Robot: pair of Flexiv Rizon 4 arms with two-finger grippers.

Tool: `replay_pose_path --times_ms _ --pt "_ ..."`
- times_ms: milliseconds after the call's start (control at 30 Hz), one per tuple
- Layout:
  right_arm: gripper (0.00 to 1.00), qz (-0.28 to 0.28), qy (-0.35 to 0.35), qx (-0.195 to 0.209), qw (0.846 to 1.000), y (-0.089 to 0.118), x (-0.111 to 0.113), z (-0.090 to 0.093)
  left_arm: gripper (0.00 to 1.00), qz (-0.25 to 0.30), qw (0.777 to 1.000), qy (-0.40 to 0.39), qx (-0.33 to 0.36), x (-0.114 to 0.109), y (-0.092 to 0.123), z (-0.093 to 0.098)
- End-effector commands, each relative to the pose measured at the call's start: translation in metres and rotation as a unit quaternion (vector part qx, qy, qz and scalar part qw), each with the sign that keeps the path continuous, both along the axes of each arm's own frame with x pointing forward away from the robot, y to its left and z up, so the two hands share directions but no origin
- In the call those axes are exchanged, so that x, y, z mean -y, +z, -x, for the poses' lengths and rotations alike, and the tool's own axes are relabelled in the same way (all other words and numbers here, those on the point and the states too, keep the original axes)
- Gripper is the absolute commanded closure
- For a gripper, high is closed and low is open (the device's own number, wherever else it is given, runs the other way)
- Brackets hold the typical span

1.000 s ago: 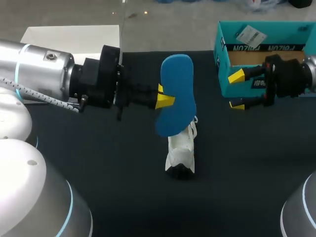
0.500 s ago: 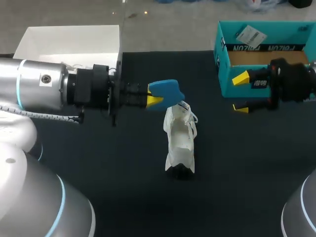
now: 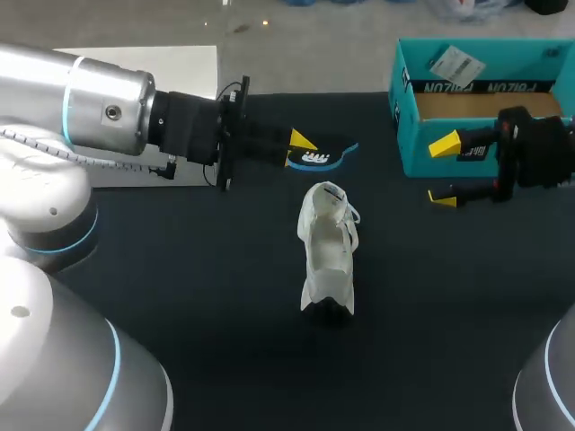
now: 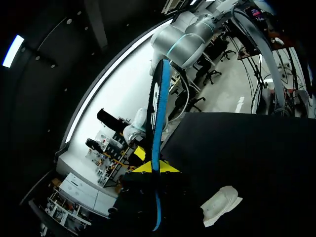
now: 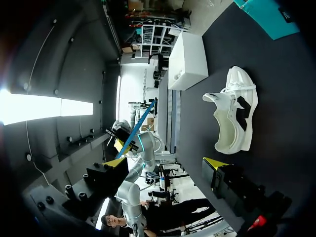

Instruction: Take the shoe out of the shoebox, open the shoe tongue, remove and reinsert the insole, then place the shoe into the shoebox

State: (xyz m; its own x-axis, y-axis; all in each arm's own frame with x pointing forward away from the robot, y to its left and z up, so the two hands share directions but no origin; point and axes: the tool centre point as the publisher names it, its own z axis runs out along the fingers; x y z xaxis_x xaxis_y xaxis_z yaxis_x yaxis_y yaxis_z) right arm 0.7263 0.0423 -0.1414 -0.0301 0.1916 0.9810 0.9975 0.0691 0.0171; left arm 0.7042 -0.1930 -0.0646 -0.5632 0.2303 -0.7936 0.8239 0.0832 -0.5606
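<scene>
Head view: I see the black tabletop [image 3: 180, 296], with a white box [image 3: 193, 67] on its far left behind my left arm. My left gripper [image 3: 301, 151] pinches the blue insole [image 3: 328, 155]. It has turned edge-on since a second ago and no longer covers the white shoe [image 3: 329, 256], which sits near the fingertips, untouched. My right gripper [image 3: 442, 171] hangs spread beside the teal shoebox [image 3: 422, 135], barely shifted.

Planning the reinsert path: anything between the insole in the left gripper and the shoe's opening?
Nothing visible. The left gripper holds the insole just beyond the shoe, with no object between them. The shoe's opening looks empty. The right gripper sits open, off by the shoebox.
</scene>
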Motion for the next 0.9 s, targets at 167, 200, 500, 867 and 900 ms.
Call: replay_pose_path --times_ms 167,200,500,867,900 --pt "0.00 0.015 0.011 0.013 1.000 0.009 -0.021 -0.006 1.00 -0.085 0.989 -0.069 0.104 0.005 0.003 -0.011" --pt "0.00 0.011 0.011 0.011 1.000 0.009 -0.022 -0.007 1.00 -0.084 0.988 -0.069 0.112 0.006 0.000 -0.011" --pt "0.46 -0.020 -0.029 0.028 0.999 0.022 -0.028 -0.014 1.00 -0.082 0.982 -0.034 0.165 0.021 -0.024 -0.024" --pt "0.51 -0.010 -0.022 0.030 0.999 0.034 -0.043 -0.026 1.00 -0.051 0.967 -0.048 0.246 0.054 -0.040 -0.039" --pt "0.51 -0.011 -0.022 0.030 0.999 0.035 -0.044 -0.027 1.00 -0.045 0.966 -0.048 0.251 0.057 -0.041 -0.040"
